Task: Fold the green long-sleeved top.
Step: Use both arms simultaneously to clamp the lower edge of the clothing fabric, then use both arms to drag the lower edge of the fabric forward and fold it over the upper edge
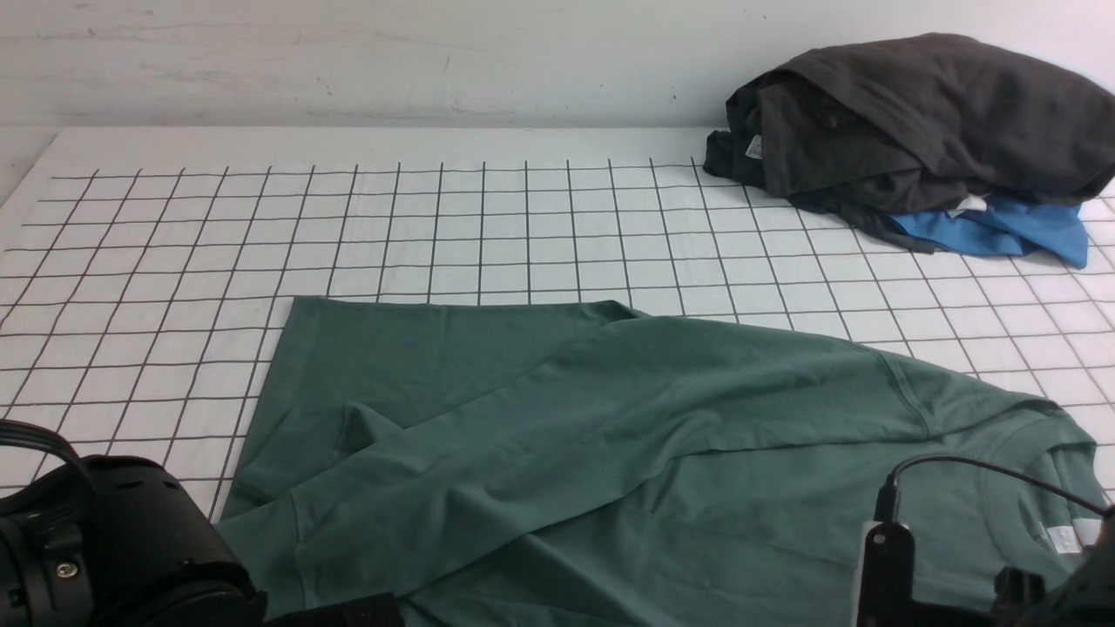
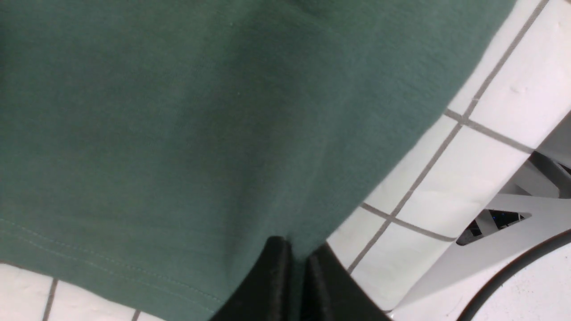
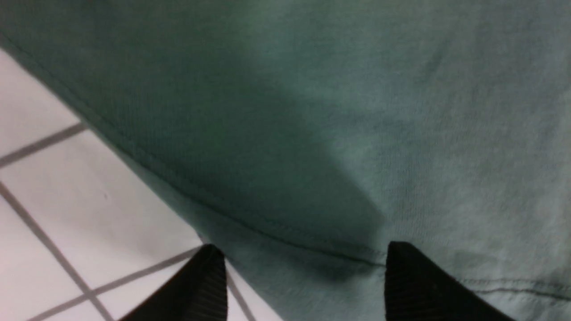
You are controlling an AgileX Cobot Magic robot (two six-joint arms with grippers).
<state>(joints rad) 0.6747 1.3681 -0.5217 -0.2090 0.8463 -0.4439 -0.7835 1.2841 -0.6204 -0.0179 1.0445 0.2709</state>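
A green long-sleeved top (image 1: 557, 488) lies spread and creased across the near part of a white, grid-lined tabletop (image 1: 488, 218), one sleeve laid slantwise over its body and the neck label (image 1: 1063, 539) toward the right. Two things could go wrong. If the left arm pulls while the right side lies loose, the whole shirt could slide or twist instead of folding. If the right end effector closes on too little cloth, or on two layers at once, the edge could slip free or the body could bunch up. The wrinkles already there could also be pressed into a crooked fold.

The left end effector (image 2: 294, 263) has its tips together, clamped on a narrow pinch of the green fabric close to an edge, with a stitched hem nearby. The right end effector (image 3: 305, 272) has its fingertips well apart, on either side of a seamed edge of the shirt; it grips nothing, and whether the tips touch the cloth cannot be told. Dark garments (image 1: 923, 122) and a bright blue one (image 1: 1002, 228) are heaped at the far right, apart from the shirt.
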